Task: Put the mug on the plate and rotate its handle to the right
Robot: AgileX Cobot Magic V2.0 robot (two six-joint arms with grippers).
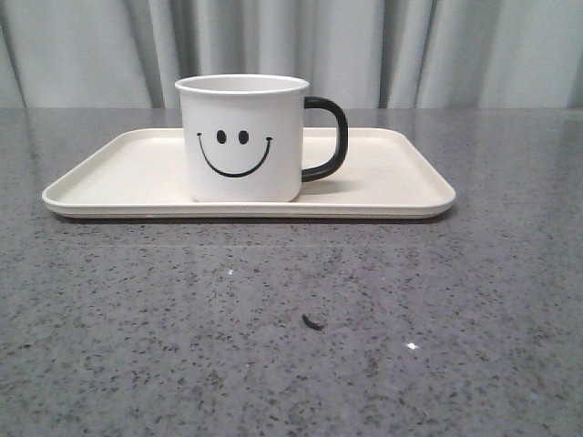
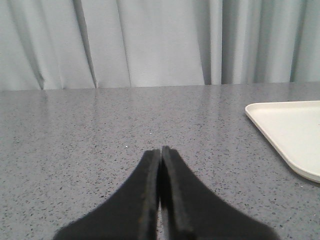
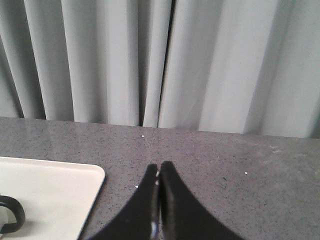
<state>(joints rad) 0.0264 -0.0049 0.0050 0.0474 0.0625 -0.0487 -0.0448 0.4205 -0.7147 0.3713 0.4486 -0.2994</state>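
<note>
The white mug (image 1: 241, 137) with a black smiley face stands upright on the cream plate (image 1: 118, 177), near its middle. Its black handle (image 1: 328, 137) points to the right. Neither gripper shows in the front view. In the left wrist view my left gripper (image 2: 160, 150) is shut and empty over bare table, with a corner of the plate (image 2: 290, 130) off to one side. In the right wrist view my right gripper (image 3: 159, 166) is shut and empty, beside a corner of the plate (image 3: 50, 195). A bit of the handle (image 3: 11, 212) shows there at the frame's edge.
The table (image 1: 291, 346) is grey speckled stone. A small dark speck (image 1: 312, 321) lies on it in front of the plate. Grey curtains (image 1: 437, 45) hang behind the table's far edge.
</note>
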